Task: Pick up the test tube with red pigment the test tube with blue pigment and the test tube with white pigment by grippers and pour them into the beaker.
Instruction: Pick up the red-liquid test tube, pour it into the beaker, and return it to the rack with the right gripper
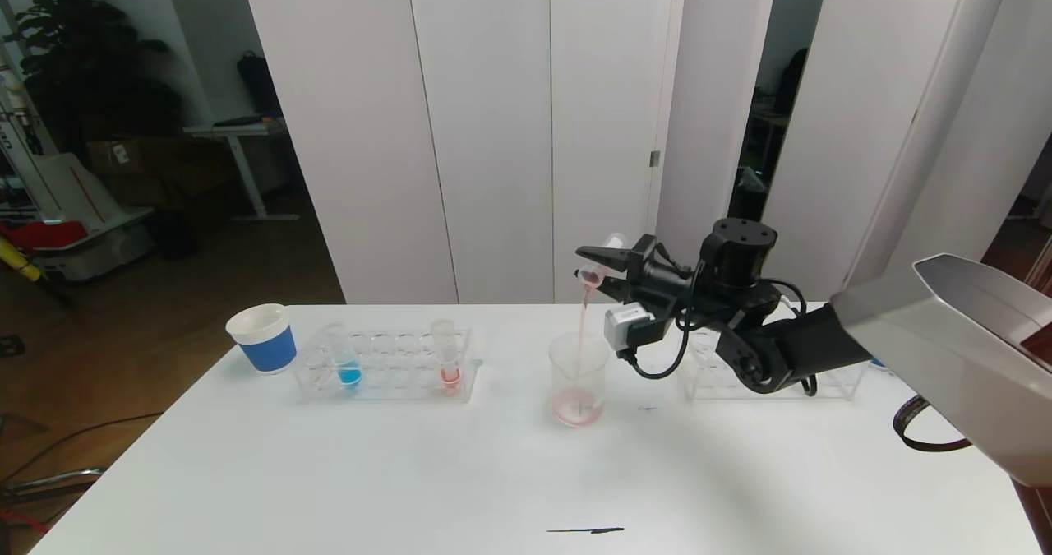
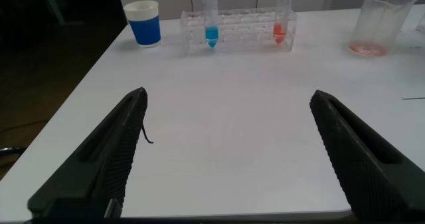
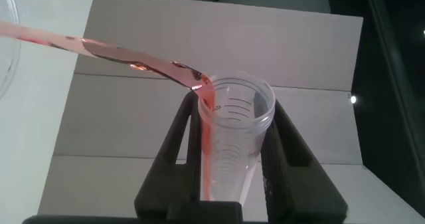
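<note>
White cupboard doors stand behind a plain white table, and over it the right gripper is clamped on a small clear plastic test tube with red pigment, tipped mouth-down so that a thin pink-red stream falls from its lip. Directly beneath the claw stands the small clear glass beaker, with a shallow pink pool already at its bottom. In the right wrist view the tube sits squarely between the two black fingers, and the liquid leaves from one side of its rim.

To pour well, I judge the wrist should keep the tube's mouth centred over the beaker's opening and tilt slowly, so the stream lands inside the wall and not on the rim. A red film clings along the tube's inner side, so holding the tilt until the stream thins to drips would empty it cleanly. The grip should not loosen; a slick plastic tube could slide out nose-first.

Well off to the gripper's far side, a clear plastic rack holds the test tube with blue pigment and another tube with orange-red liquid; a blue-banded white paper cup stands beyond it. I cannot make out a white-pigment tube. The left gripper hangs low over the table's near part, its fingers spread wide and holding nothing.
</note>
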You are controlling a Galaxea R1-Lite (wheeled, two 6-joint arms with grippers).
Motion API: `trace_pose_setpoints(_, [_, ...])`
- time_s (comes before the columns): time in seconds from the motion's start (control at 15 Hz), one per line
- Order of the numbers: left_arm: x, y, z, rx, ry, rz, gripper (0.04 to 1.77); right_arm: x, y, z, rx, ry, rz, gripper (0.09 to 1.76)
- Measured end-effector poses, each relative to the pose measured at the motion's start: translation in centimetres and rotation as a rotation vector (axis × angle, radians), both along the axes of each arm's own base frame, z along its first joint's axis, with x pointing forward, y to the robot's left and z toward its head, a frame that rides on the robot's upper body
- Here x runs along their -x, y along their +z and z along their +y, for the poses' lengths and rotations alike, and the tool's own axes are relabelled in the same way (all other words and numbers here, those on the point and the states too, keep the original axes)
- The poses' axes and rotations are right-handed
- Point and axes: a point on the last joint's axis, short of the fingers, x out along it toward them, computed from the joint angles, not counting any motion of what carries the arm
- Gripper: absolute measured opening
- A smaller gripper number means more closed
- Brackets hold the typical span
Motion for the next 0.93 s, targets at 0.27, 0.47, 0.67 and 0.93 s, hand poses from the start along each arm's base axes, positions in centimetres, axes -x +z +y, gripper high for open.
trace_pose_setpoints(0.27, [0.0, 0.0, 0.0, 0.000, 0.000, 0.000, 1.75, -0.5, 0.5, 0.1, 0.032, 0.030, -0.094, 0.58])
trace_pose_setpoints(0.47, [0.0, 0.0, 0.0, 0.000, 0.000, 0.000, 1.75, -0.7, 0.8, 0.0, 0.046, 0.065, -0.147, 0.58])
trace_pose_setpoints(0.67, [0.0, 0.0, 0.0, 0.000, 0.000, 0.000, 1.75, -0.9, 1.0, -0.3, 0.048, 0.072, -0.165, 0.58])
trace_pose_setpoints(0.93, [0.0, 0.0, 0.0, 0.000, 0.000, 0.000, 1.75, -1.2, 1.5, -0.2, 0.055, 0.105, -0.207, 0.58])
